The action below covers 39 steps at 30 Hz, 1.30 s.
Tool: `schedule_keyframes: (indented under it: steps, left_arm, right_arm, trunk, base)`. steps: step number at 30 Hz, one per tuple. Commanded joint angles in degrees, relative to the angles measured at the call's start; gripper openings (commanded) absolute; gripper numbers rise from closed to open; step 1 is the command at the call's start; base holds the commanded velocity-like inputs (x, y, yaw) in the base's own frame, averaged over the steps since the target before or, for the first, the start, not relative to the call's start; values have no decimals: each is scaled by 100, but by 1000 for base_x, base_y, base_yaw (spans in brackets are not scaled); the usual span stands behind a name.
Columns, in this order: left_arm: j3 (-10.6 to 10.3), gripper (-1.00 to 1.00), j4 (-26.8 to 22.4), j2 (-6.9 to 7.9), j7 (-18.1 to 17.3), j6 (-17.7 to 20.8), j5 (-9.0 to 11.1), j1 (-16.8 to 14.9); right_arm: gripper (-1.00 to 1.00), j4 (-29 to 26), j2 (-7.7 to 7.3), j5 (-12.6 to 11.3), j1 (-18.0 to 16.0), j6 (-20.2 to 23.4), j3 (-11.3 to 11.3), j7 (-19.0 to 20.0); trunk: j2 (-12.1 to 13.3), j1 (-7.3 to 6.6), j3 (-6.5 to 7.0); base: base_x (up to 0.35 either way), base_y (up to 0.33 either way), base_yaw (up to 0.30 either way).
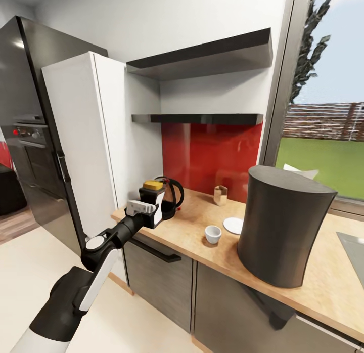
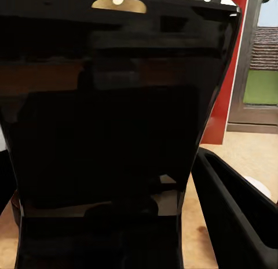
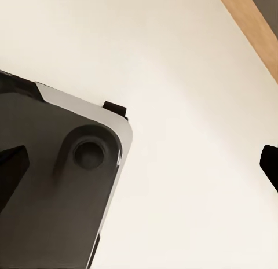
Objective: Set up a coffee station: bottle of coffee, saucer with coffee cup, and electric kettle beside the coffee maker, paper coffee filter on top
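Head view: left gripper extended over the near left end of the wooden countertop, fingers closed around the bottle of coffee, a dark bottle with a yellow cap; bottle upright, held at the counter's left edge; whether its base touches the surface, cannot tell. Electric kettle directly behind the bottle, dark with a loop handle, in front of the red backsplash. Coffee cup, white, standing on the countertop itself, just beside the saucer but apart from it. Small brown paper bag near the backsplash. Coffee maker, a large dark cylinder, on the countertop right of the saucer; a white paper edge shows behind its top. Two dark shelves above.

Left wrist view: bottle's dark body up close; one finger alongside.

Right wrist view: pale floor, robot's dark base; right gripper fingertips at opposite edges of the frame, wide apart, holding nothing.
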Motion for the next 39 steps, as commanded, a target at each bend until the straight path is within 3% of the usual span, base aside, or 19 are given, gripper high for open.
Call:
schedule_keyframes:
  steps: [1,39]
  left_arm:
    - [-2,-100,-6,3,-4,32,39,-5]
    - [-156,-100,4,3,13,23,39,-5]
  right_arm:
    - [100,1,-3,47,-4,-14,-3,2]
    - [100,-4,-7,45,-4,-45,-9,-18]
  trunk:
    - [-48,24,-27]
    - [-1572,858,-709]
  base:
    - [0,0,0]
    - [0,0,0]
